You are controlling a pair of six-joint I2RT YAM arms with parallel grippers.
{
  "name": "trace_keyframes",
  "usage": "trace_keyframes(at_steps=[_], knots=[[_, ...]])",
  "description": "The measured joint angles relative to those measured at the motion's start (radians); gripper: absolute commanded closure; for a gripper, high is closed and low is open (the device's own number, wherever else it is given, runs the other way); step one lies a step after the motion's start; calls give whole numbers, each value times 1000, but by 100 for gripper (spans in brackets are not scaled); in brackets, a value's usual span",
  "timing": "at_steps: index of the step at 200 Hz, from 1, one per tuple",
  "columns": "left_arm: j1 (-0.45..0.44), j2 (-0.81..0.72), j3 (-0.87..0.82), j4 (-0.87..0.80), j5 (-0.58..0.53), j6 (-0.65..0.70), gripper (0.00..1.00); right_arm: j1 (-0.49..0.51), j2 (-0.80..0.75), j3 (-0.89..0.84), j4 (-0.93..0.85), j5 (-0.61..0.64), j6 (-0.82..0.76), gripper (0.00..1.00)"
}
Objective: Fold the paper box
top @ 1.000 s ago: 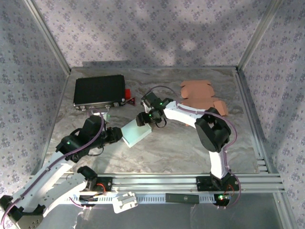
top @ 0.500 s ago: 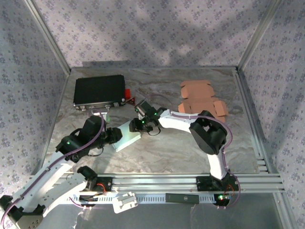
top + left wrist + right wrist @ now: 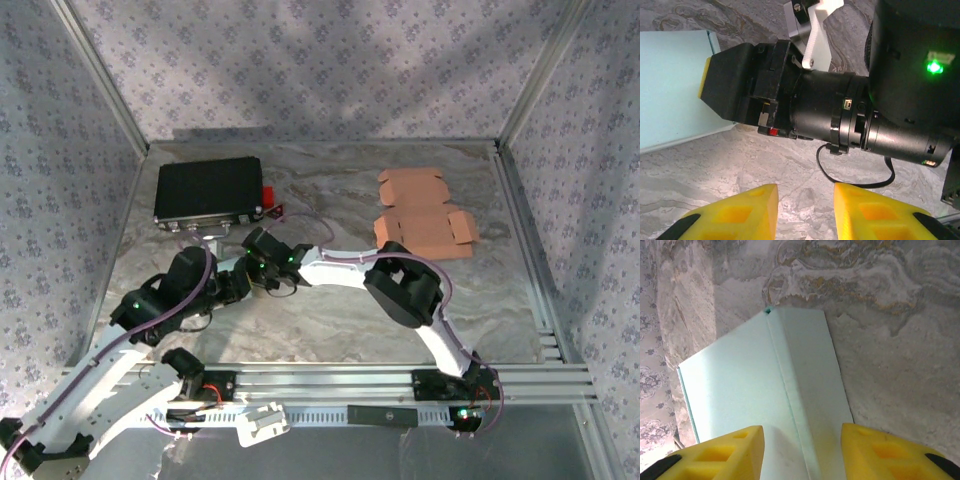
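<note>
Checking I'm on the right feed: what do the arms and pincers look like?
The left arm and right arm have white links and black joint housings, with thin dark cables looping alongside and small green lights on the housings. The left pincer and right pincer carry blocky bright-yellow fingers with square recesses.

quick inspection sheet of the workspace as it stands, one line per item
surface: marbled table, no damage seen
job's things: pale blue paper box, one crease showing, lying on the table under the right gripper
clutter: black case with red part far left; brown cardboard blanks far right
grippers: left gripper jaws apart, nothing between; right gripper jaws apart over the box, grip unclear
cables: black cable loops beside the right arm's wrist
surroundings: patterned walls, metal frame
</note>
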Motion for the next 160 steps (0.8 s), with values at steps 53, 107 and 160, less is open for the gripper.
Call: trace_keyframes(at_steps=[53, 107, 160], knots=[[-2, 34, 0, 14, 20, 0, 66, -62, -202, -146, -92, 130, -85, 45], [-132, 291, 55, 176, 32, 0, 65, -415, -921, -616, -152, 207, -178, 42], [-228, 801, 353, 394, 47, 11, 52, -913, -1225, -872, -335, 78, -255, 42]])
